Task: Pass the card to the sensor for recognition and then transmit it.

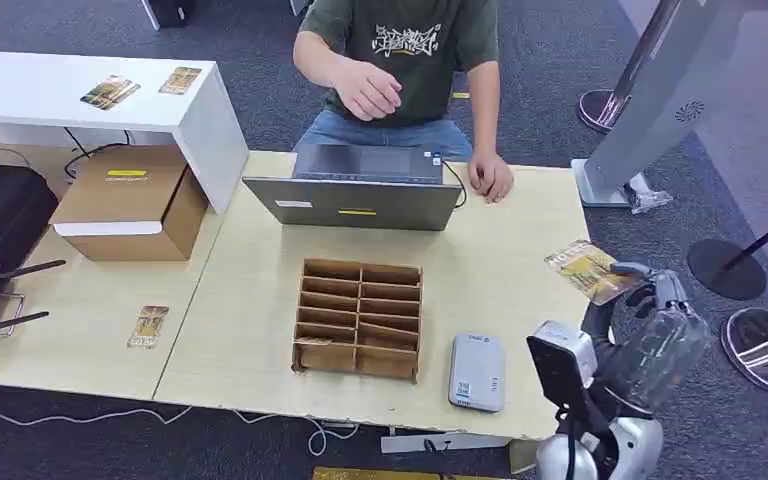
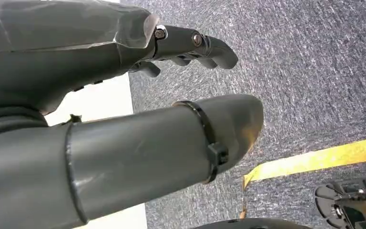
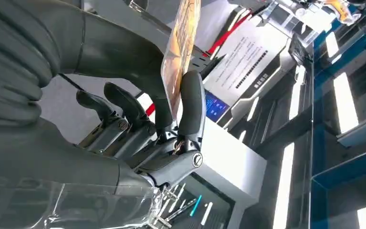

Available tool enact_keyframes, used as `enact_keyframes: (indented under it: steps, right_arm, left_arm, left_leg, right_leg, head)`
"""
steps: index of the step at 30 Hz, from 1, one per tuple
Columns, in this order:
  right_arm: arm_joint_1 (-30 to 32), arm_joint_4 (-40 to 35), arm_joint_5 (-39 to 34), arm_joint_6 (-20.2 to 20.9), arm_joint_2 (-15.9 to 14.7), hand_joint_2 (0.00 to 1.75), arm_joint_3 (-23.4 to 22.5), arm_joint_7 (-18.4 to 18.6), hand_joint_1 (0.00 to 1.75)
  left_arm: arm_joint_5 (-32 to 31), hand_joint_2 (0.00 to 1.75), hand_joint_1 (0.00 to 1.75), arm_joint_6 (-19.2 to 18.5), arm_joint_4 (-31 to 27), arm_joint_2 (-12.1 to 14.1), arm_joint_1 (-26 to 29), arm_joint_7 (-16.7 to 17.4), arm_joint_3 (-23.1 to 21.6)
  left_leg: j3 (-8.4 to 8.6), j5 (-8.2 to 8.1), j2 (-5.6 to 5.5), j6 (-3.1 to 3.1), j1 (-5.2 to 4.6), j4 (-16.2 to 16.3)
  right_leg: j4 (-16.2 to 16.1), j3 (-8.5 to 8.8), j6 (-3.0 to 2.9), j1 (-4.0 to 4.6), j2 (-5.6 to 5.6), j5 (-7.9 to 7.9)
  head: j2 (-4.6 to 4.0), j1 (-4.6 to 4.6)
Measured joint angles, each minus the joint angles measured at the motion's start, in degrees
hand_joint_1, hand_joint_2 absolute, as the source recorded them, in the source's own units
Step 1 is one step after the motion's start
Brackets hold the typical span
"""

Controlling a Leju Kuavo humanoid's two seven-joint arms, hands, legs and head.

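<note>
At the lower right of the head view, the right hand (image 1: 650, 300) holds a yellow card (image 1: 590, 270) pinched between thumb and fingers (image 3: 190, 105), raised over the right edge of the desk (image 1: 520, 290). The grey sensor (image 1: 477, 371) lies flat near the desk's front edge, just right of the cardboard organizer (image 1: 360, 318). The left hand (image 2: 124, 95) holds nothing, its fingers apart above grey carpet.

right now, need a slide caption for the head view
Right hand holds a card above the table's right edge, near the grey sensor.
</note>
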Motion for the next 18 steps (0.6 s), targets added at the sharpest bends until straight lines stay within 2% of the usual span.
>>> enact_keyframes:
  steps: [5, 11, 18]
  right_arm:
    - [-2.03, 1.68, 0.09, 0.0, 0.0, 1.75, 0.0, 0.0, 1.75]
    - [-8.98, 6.06, 0.9, 0.02, -0.02, 1.75, -0.02, 0.81, 1.75]
    - [-20.88, 16.4, 3.34, 0.02, 1.16, 1.75, 1.46, 7.01, 1.75]
  left_arm:
    - [-0.44, 0.0, 0.0, -0.2, 0.0, -0.02, -0.03, -0.13, 0.07]
    - [-2.25, 0.0, 0.0, -1.07, 0.0, -0.02, -0.1, -1.16, 0.04]
    - [-3.82, 0.0, 0.0, -2.01, 0.0, -0.02, -0.28, -1.51, -0.13]
  left_leg:
    - [0.0, 0.0, 0.0, 0.0, 0.01, 0.0]
    - [0.02, 0.02, 0.02, -0.01, 0.02, 0.0]
    - [0.04, 0.09, -0.05, -0.05, 0.02, 0.01]
  right_leg:
    - [0.0, -0.01, 0.0, 0.01, -0.01, 0.0]
    - [0.02, 0.01, 0.0, 0.01, 0.05, 0.02]
    - [0.04, 0.04, -0.03, 0.01, -0.03, 0.05]
  head:
    - [0.0, 0.0]
    - [0.0, 0.02]
    - [0.0, 0.02]
